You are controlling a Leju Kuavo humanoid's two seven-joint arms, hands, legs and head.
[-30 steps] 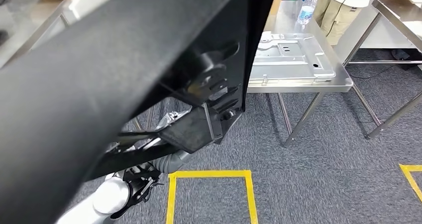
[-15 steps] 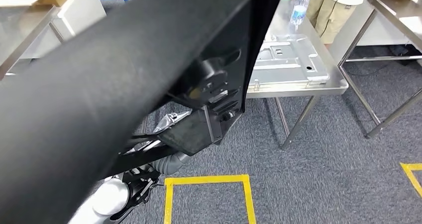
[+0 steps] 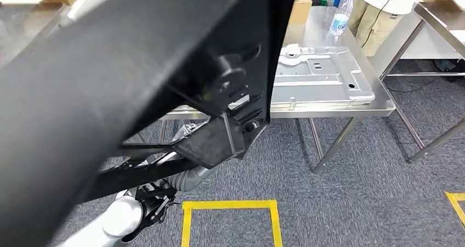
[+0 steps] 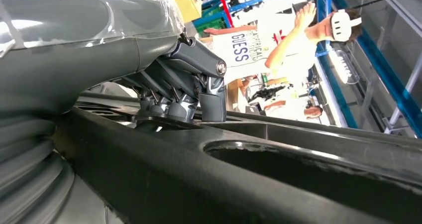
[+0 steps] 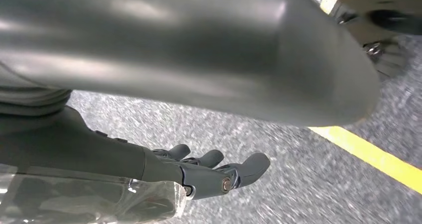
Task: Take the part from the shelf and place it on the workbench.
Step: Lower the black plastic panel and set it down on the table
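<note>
A big black part with ribs and brackets is held up close in front of the head camera and covers most of that view. My left hand grips it from behind, its dark fingers pressing on a black bar of the part. The left arm rises from the lower left under the part. My right hand hangs over the grey carpet with its fingers stretched out and nothing in them. The steel workbench stands ahead to the right.
A silver sheet-metal panel lies on the workbench, with a water bottle behind it. A person stands at the far side. Another steel table is at the right. Yellow tape marks a square on the carpet.
The whole view has swung slightly, so the camera moved: the workbench shifted left, then back right and lower. The part stays in the same place before the camera, still held.
</note>
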